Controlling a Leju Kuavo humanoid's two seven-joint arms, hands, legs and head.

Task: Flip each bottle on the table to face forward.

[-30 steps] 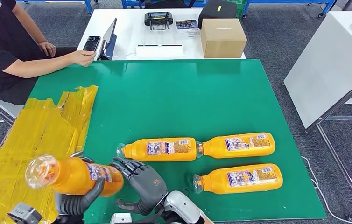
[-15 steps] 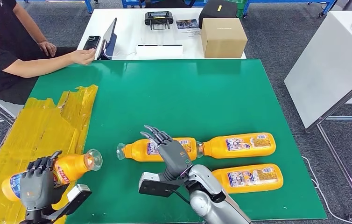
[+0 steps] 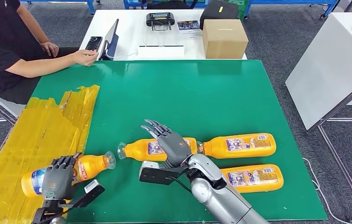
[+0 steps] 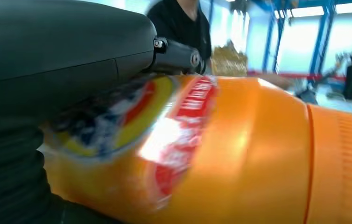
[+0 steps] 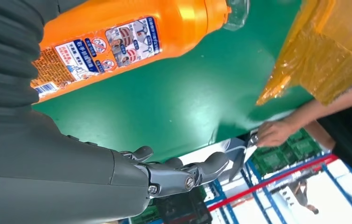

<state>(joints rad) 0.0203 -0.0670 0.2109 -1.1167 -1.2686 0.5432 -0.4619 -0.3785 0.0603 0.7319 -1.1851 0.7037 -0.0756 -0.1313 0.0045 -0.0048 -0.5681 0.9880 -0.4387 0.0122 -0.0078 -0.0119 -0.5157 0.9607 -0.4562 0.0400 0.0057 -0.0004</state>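
Note:
Several orange bottles lie on the green table. My left hand grips one bottle at the near left, lying across the table edge and the yellow sheet with its clear cap toward the other bottles; its label is close up in the left wrist view. My right hand hovers open, fingers spread, over a second bottle, also seen as an orange bottle in the right wrist view. Two more bottles lie to the right, back labels up.
A crumpled yellow sheet covers the table's left side. A person sits at the far left, hand near a phone and tablet. A white table behind holds a cardboard box and a controller.
My left hand turned the raised bottle over and lowered it to the near left edge. My right hand moved over the middle bottle.

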